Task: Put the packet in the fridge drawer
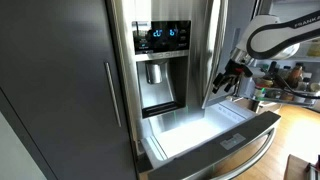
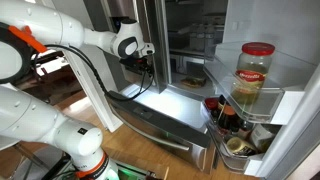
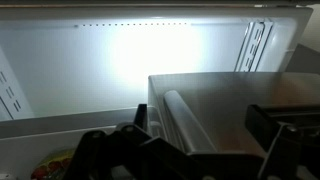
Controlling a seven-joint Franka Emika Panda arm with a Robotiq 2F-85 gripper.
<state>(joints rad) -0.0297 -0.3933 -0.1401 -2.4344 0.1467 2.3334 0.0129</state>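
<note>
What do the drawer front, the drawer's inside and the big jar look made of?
Drawer front: stainless steel, brushed, with a grey streaky sheen. Drawer's inside: likely white plastic, smooth, with bright glare. Jar: clear glass or plastic, contents showing through; red lid.

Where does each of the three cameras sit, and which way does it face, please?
An exterior view stands before the fridge, facing its open drawer; the arm and gripper show.
An exterior view stands beside the robot, facing the drawer and door shelves; the arm shows large.
The wrist view looks into the drawer; dark fingers show.
Both exterior views share drawer and gripper.
</note>
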